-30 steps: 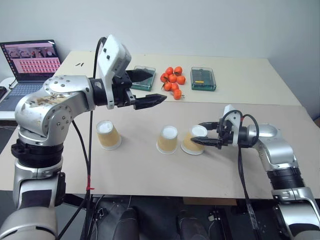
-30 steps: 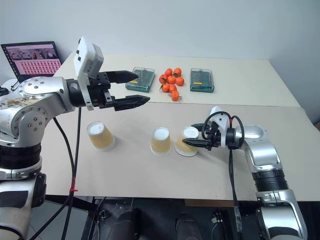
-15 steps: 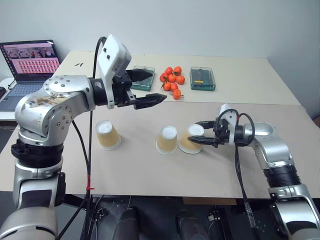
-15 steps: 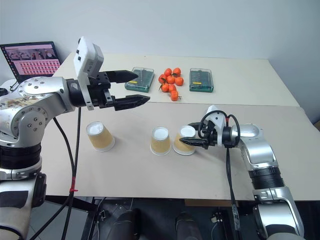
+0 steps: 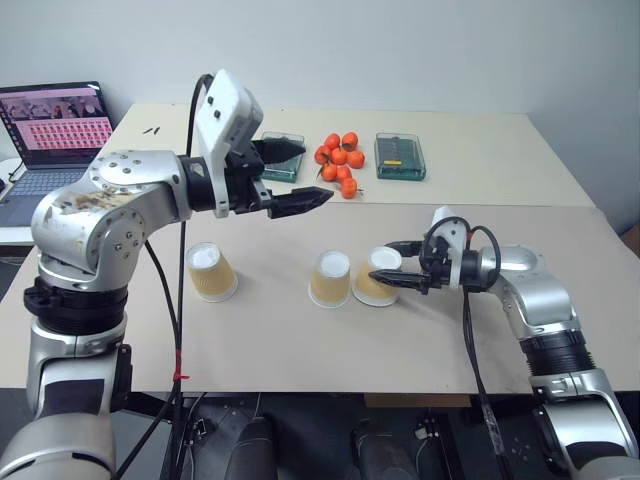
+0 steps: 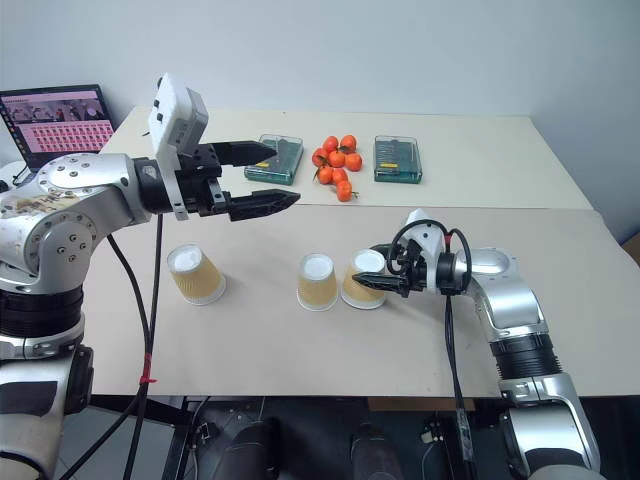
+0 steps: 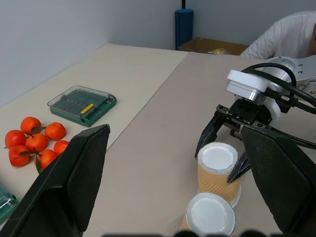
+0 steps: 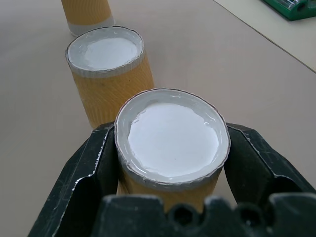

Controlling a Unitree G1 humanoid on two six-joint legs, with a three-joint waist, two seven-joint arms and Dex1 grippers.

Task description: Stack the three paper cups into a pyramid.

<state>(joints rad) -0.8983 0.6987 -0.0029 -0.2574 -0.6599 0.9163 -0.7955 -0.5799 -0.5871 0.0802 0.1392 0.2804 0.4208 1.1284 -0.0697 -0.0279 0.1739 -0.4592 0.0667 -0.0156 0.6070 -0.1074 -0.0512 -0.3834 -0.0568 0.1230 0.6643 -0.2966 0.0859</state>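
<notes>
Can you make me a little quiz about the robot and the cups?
1. True or false: the three paper cups are already stacked in a pyramid.
2. Which gripper is closed around a cup? A) left B) right C) neither
3. What sits between the two green boxes at the back of the table?

Key
1. False: the left cup, middle cup and right cup all stand upside down on the table.
2. B: the right gripper clamps the right cup; the left gripper hangs open above.
3. The oranges, between the left box and right box.

right pincer (image 7: 223, 155) around one upturned cup (image 7: 217, 170) (second cup (image 7: 210, 218) just beside)
</notes>
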